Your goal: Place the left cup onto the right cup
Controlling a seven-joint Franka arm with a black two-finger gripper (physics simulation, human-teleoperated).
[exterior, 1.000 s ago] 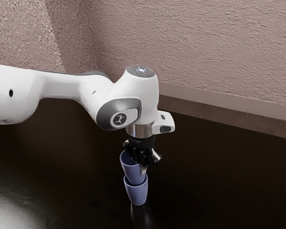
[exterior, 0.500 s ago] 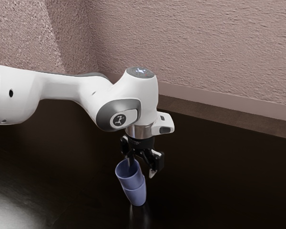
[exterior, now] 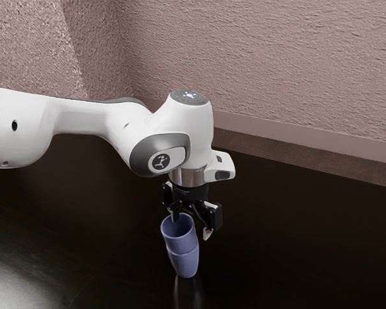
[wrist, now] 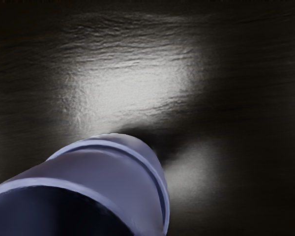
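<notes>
Rough pinkish-brown walls (exterior: 296, 58) meet in a corner behind a dark, glossy worktop (exterior: 309, 244), and the white arm (exterior: 83, 129) reaches in from the exterior view's left. Its end effector (exterior: 192, 226) hangs just above the two blue cups, released, with the fingers spread and gripping nothing.

The left cup (exterior: 178, 230) sits nested in the mouth of the right cup (exterior: 185, 261). Together they form a short stack standing on the worktop, close to upright, perhaps with a slight lean. In the wrist view the left cup (wrist: 103, 187) looms directly under the hand, with the bright sheen of the worktop (wrist: 137, 83) beyond it.

The placement looks done, so the main risk lies in the retreat. One finger (exterior: 174, 215) stands at the left cup's rim, apparently touching it or dipping into the opening. The other finger (exterior: 210, 226) stands clear on the exterior view's right. If the hand moves off sideways rather than straight up, that near finger could catch the rim. It might then lift the left cup out again or push the whole stack over. The stack is narrow at its base and light, so even a small nudge might tip it. A cup seated slightly crooked could also slip or rock once it is left alone.
</notes>
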